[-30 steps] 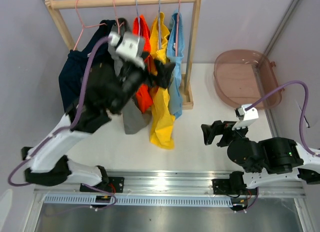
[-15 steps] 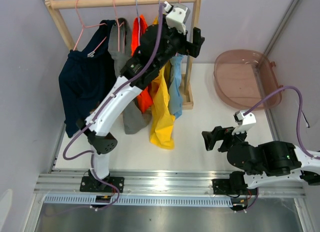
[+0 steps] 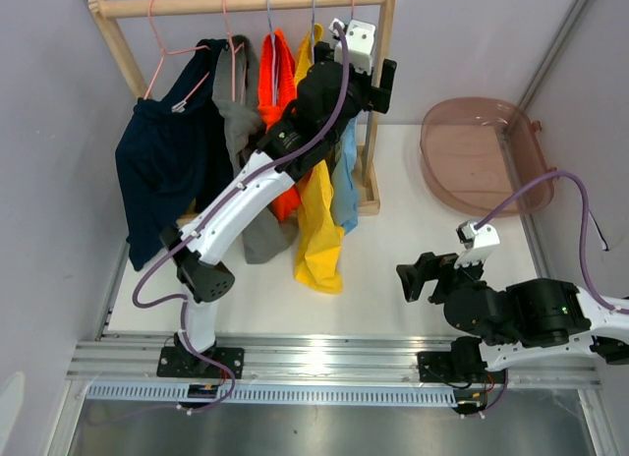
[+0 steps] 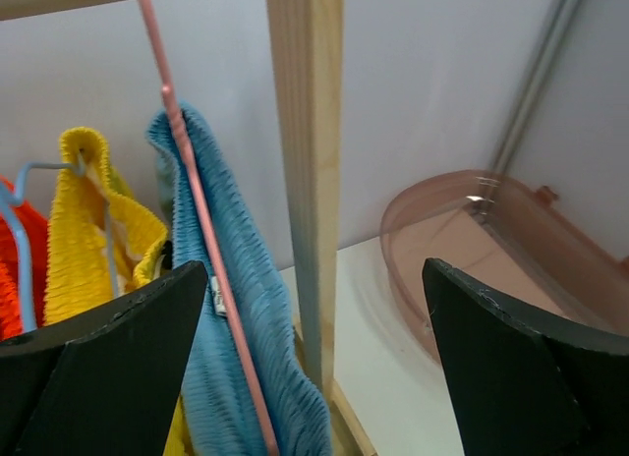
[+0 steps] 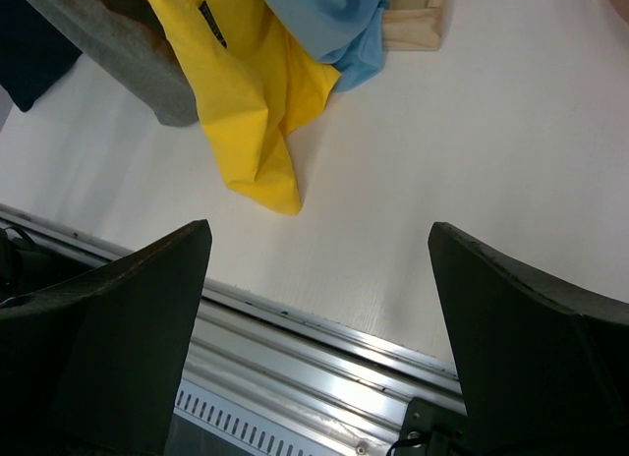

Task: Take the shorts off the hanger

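Five pairs of shorts hang on a wooden rack: navy shorts (image 3: pixel 157 171), grey shorts (image 3: pixel 251 225), orange shorts (image 3: pixel 276 73), yellow shorts (image 3: pixel 319 230) and light blue shorts (image 3: pixel 345 186). My left gripper (image 3: pixel 383 86) is up by the rack's right post, open and holding nothing. In the left wrist view the light blue shorts (image 4: pixel 241 309) hang on a pink hanger (image 4: pixel 197 230) just inside my left finger, and the post (image 4: pixel 307 181) stands between the open jaws of my left gripper (image 4: pixel 314 269). My right gripper (image 3: pixel 410 279) hovers high over the table, open, well to the right of the yellow shorts' hem (image 5: pixel 257 151).
A translucent pink basin (image 3: pixel 477 153) lies at the back right of the table. The rack's base block (image 5: pixel 413 24) sits on the white tabletop. A metal rail (image 3: pixel 324 363) runs along the near edge, and grey walls close in on the left and at the back.
My left arm swung to the right, from in front of the grey and orange shorts to the rack's right post. The right gripper has barely moved. Both stay open.
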Robot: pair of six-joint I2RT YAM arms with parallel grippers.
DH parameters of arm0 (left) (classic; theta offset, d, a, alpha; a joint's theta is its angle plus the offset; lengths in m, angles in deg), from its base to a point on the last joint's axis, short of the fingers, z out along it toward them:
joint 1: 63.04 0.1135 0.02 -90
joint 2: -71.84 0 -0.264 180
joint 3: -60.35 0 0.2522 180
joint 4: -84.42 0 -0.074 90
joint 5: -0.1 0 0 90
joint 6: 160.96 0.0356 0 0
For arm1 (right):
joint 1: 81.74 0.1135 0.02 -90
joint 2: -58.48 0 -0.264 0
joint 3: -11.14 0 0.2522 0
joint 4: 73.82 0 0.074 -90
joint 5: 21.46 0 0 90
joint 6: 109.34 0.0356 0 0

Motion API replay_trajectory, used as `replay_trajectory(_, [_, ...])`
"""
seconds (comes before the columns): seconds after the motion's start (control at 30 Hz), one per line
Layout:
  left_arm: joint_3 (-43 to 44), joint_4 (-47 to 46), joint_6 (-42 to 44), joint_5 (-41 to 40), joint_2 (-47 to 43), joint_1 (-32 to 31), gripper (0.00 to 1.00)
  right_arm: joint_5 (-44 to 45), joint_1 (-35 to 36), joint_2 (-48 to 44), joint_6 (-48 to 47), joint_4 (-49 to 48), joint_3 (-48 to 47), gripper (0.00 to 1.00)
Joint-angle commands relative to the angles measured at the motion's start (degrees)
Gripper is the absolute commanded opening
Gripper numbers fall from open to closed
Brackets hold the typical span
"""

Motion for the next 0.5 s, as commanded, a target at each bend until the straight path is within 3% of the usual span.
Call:
replay_trajectory(0.0, [0.5,-3.0,2.4,-7.1,-2.4,-0.5,0.98,0.7,-0.2,-0.2,2.1,0.4,0.3,1.0])
replay_trajectory(0.2, [0.5,-2.0,0.9,-9.3,-0.6,0.1,0.99,0.4,-0.1,0.0,3.4,1.6,0.5,1.0])
replay_trajectory(0.47, [-0.2,1.9,-7.6,-4.3,1.1,3.6,0.97,-0.7,-0.1,0.0,6.5,4.3,0.9,1.0])
